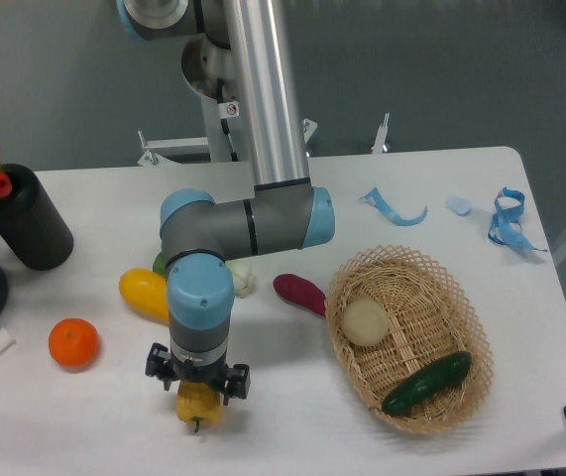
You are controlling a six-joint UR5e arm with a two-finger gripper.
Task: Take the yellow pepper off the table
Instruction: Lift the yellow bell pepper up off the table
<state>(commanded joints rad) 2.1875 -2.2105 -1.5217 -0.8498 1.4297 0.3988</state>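
One hand [197, 395] was seen directly over the yellow pepper [199, 407] near the front of the counter [292, 416]; it was open. A centred, firm squeeze before lifting was judged best.

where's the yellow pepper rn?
In the camera view, the yellow pepper sits at the table's front edge, left of centre, directly under the claw, with the orange to its left.

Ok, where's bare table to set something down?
Open table lies between the yellow pepper under the gripper and the wicker basket; another patch between the black vase and arm. Crowded around the yellow fruit, orange and purple vegetable.
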